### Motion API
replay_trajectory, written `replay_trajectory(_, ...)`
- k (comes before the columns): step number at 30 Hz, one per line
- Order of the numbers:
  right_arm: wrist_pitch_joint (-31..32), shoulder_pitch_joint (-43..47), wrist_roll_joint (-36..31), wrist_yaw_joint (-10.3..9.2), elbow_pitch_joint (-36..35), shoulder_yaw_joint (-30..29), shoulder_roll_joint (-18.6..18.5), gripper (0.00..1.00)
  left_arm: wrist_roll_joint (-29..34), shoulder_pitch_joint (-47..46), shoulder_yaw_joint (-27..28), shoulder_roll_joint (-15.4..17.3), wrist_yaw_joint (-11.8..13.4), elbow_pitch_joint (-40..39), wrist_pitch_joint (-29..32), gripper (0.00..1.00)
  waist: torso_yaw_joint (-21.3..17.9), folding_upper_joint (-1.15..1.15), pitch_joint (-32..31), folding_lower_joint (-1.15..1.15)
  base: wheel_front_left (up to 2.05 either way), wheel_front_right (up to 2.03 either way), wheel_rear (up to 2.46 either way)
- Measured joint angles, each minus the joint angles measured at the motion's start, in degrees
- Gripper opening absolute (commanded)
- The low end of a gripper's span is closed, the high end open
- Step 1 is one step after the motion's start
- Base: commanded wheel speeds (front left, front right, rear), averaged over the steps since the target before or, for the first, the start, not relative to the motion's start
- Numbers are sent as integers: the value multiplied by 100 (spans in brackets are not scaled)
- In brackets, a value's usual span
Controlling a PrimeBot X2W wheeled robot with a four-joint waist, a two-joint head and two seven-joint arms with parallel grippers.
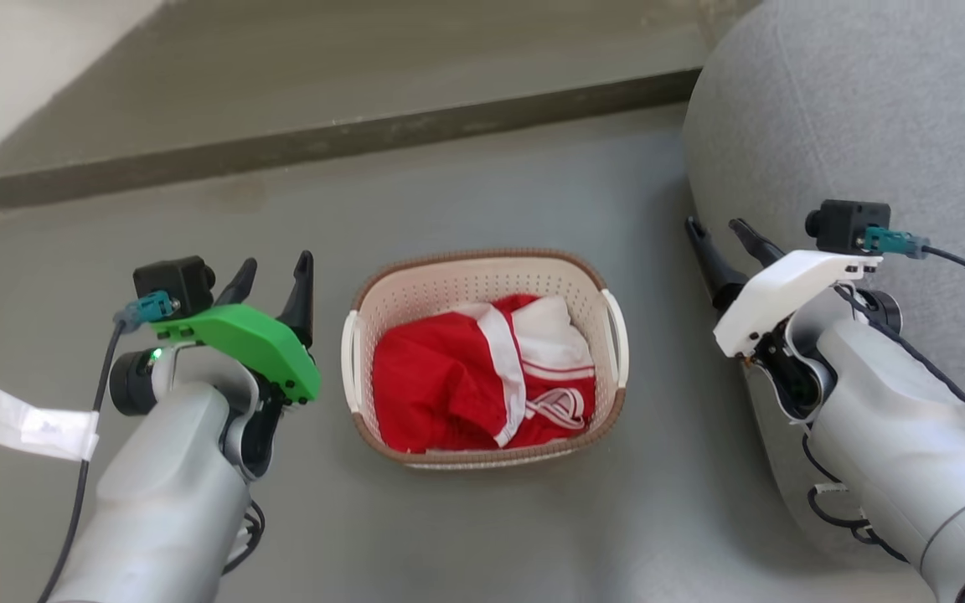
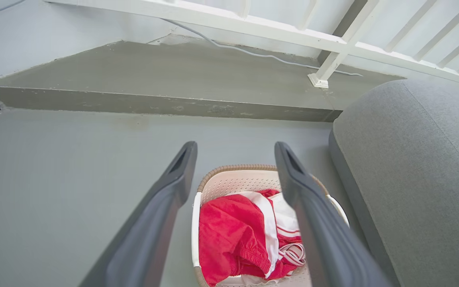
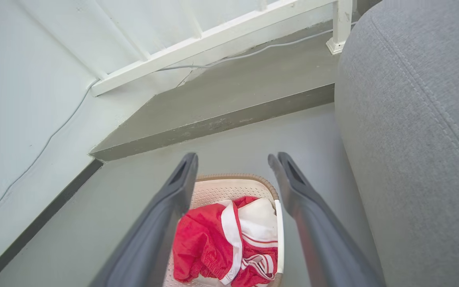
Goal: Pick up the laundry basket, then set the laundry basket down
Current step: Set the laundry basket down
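Evenly, parted fingers [image 1: 301,295] beside laundry basket [image 1: 441,291].

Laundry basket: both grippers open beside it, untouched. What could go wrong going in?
The handles are thin and hug the walls of the laundry basket; the left gripper or right gripper could shove it across the floor.
The right arm is close to the sofa and may rub it.
An uneven lift could spill the clothes.

Bright, even daylight, faint soft shadows; wrist views bend at edges, nearby fingers [image 2: 161,207] slightly soft
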Motion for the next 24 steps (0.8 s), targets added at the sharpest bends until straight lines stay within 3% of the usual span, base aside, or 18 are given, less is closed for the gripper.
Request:
replay_trajectory(15, 0, 695, -599, -26, -983, -855, -344, 100, 561, 1028, 626, 90, 170, -961, 0, 100, 42, 0, -912, 0, 0, 0, 0)
replay_trajectory(24, -8, 1258, -1200, -323, -2068, -1706, -505, 100, 1047, 1471, 995, 81, 302, -1667, 0, 100, 134, 0, -1158, 0, 0, 0, 0)
